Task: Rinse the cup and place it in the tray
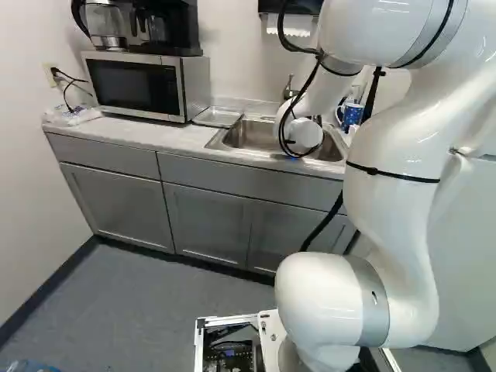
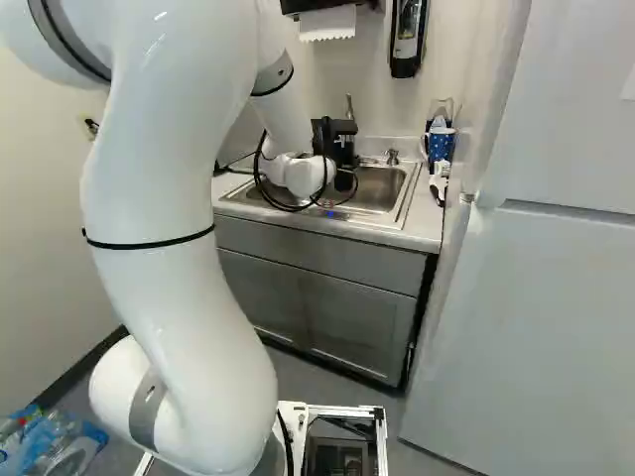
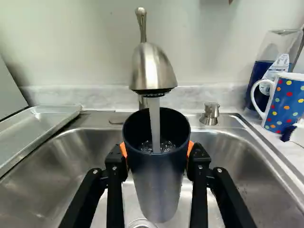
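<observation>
The tray point(image 3: 35, 126) lies beside the sink point(image 3: 61, 161). Our fingers point(image 3: 116, 166) are clamped on the cup point(image 3: 156, 190), roughly upright, water point(image 3: 155, 123) from the tap point(image 3: 152, 69) falling into it; we should swirl gently, then tip it out clear of the tap.

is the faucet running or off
Running: in the wrist view a stream of water falls from the faucet into the dark cup, splashing inside it.
</observation>
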Motion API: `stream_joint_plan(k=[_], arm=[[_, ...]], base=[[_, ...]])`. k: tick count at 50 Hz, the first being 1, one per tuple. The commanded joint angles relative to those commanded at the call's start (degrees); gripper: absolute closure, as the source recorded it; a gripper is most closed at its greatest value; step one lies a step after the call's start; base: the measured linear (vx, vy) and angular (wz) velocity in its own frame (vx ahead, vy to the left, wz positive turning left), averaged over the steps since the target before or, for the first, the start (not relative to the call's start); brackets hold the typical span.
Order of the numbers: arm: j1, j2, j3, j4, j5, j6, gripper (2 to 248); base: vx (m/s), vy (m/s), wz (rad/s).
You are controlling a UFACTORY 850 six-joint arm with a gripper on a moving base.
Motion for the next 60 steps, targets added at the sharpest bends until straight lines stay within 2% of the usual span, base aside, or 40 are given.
stream_joint_plan(k=[60], arm=[[0.00,0.00,0.00,0.00,0.00,0.00,125]], base=[[0.000,0.000,0.000]])
